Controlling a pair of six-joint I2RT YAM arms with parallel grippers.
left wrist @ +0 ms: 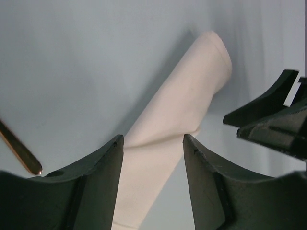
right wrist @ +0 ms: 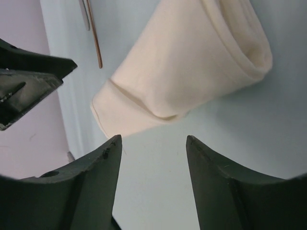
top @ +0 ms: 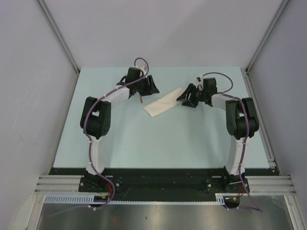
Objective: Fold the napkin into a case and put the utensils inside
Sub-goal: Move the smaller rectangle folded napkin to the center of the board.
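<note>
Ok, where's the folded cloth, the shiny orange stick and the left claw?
napkin (top: 162, 105): top view, middle of the folded strip.
copper handle (left wrist: 29, 162): left wrist view, near its rounded end.
left claw (left wrist: 152, 141): left wrist view, midway between its fingertips.

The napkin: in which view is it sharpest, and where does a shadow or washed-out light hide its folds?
Right wrist view: the napkin is sharpest, folds clear, warm cream tone, hardly any shadow. Left wrist view: slightly soft, with a broad dark shadow on the table along its left side. Top external view: small and evenly lit, almost white, so the layers cannot be told.
</note>
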